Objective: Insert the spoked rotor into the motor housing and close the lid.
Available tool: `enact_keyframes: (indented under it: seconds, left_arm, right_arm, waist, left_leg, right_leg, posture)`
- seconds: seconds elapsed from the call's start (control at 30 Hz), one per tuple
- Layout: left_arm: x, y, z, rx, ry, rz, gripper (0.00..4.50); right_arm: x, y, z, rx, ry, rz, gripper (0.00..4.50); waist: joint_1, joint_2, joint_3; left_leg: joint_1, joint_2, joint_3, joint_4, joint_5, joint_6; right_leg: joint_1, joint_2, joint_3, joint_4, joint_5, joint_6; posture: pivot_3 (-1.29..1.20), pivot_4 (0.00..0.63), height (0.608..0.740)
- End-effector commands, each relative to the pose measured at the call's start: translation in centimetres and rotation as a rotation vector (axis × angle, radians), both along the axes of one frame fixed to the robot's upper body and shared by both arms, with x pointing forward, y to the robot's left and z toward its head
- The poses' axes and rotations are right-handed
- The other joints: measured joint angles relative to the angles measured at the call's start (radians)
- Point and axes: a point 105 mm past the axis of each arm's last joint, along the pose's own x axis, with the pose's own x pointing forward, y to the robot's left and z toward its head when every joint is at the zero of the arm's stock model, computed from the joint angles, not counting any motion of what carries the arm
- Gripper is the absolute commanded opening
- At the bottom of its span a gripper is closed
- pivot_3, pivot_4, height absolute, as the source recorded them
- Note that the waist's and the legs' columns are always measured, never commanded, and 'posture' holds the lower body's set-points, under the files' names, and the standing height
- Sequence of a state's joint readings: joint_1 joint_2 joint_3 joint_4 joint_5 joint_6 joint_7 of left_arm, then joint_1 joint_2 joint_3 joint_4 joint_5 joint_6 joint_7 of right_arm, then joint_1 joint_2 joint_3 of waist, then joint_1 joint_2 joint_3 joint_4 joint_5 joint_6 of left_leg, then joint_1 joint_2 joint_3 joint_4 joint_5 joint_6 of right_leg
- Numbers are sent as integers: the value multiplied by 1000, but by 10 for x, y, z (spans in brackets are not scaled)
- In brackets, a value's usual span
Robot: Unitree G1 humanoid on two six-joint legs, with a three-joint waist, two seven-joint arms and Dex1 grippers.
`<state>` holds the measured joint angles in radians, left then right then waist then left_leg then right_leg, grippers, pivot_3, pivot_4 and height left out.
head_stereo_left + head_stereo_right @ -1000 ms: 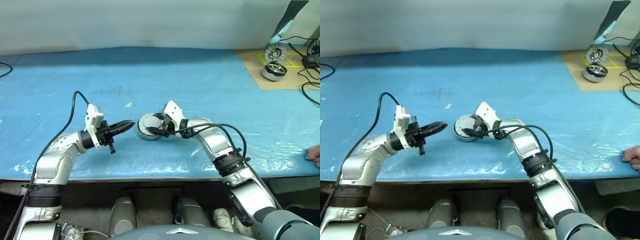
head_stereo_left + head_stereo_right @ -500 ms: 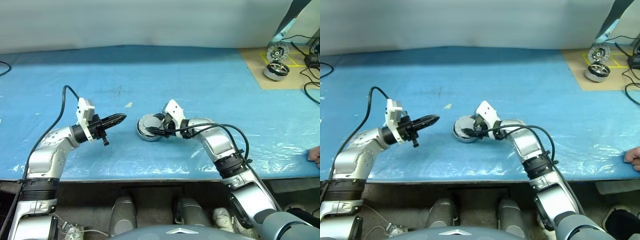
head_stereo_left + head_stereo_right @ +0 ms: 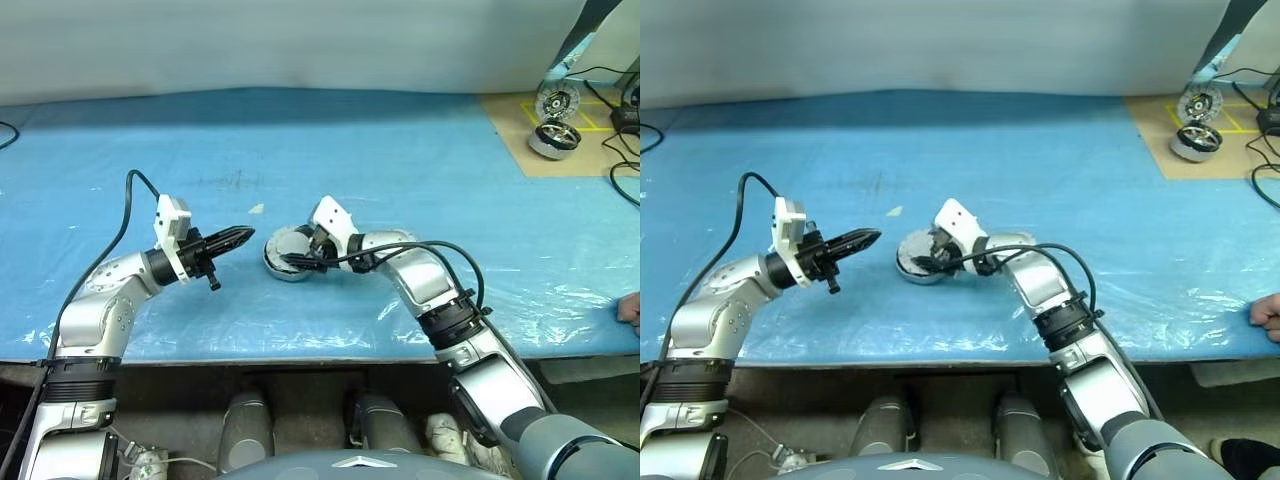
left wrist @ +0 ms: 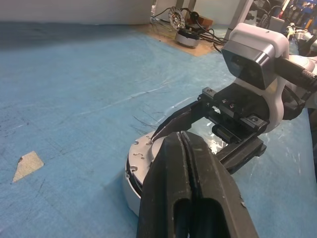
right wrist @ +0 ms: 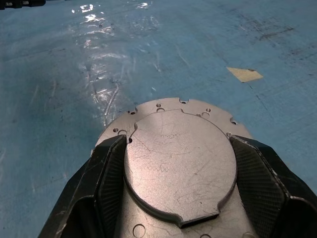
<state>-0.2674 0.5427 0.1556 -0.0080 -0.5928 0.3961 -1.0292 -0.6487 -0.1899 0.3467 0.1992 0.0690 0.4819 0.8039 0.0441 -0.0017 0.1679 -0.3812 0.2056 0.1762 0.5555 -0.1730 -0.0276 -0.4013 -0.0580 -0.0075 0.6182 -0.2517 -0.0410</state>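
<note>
Silver-grey metal catches the light where the round motor housing [image 3: 284, 254], its flat toothed lid [image 5: 179, 166] already down on top, sits near the middle of the blue-covered table [image 3: 420, 170], towards its front edge. Since a second ago it has slid a little to the left, carried by the right gripper [image 5: 181, 173], whose black fingers [image 5: 106, 181] grip the raised round centre of the lid. That suggests repositioning with the closing done; the spoked rotor is presumably inside. The left gripper [image 3: 232, 240], fingers pressed together and empty, has drawn back leftwards and points level at the housing.
</note>
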Motion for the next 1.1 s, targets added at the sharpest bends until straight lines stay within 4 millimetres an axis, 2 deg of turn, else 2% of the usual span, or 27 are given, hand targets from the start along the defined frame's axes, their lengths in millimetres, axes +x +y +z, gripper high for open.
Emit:
enact_keyframes:
  seconds: [0.03,0.37,0.47,0.6,0.93,1.1]
  left_arm:
    - [-3,1,9,0,-37,-7,0]
    - [0,0,8,-7,-38,-1,0]
    - [1,-1,8,-9,-38,-2,0]
    - [0,-1,7,-13,-37,0,0]
    - [-1,4,6,-8,-32,9,0]
    - [-1,4,5,-11,-30,8,0]
  right_arm:
    - [1,7,13,13,-52,22,2948]
    - [10,23,42,21,-132,67,2948]
    - [9,26,33,-7,-118,93,2948]
    - [11,24,8,-50,-66,74,2948]
    - [18,31,9,-45,-68,63,2948]
    - [15,34,9,-43,-62,90,2948]
  waist:
    - [1,0,0]
    - [1,0,0]
    - [1,-1,0]
    - [1,-1,0]
    - [-1,-1,0]
    - [-1,-1,0]
  left_leg:
    - [0,0,0,0,0,0]
    - [0,0,0,3,0,0]
    - [-1,0,0,3,0,0]
    - [-2,0,0,3,0,0]
    - [-2,0,0,6,0,0]
    - [-2,1,0,7,0,0]
  right_leg:
    - [0,0,0,0,0,0]
    - [-1,0,0,3,0,0]
    - [-1,0,0,3,0,0]
    - [-1,0,-1,4,2,3]
    - [-1,0,-2,5,0,-1]
    - [0,0,-2,5,0,-1]
  posture:
    - [0,150,740]
    - [0,150,740]
    - [0,150,740]
    - [0,150,740]
    - [0,150,740]
    - [0,150,740]
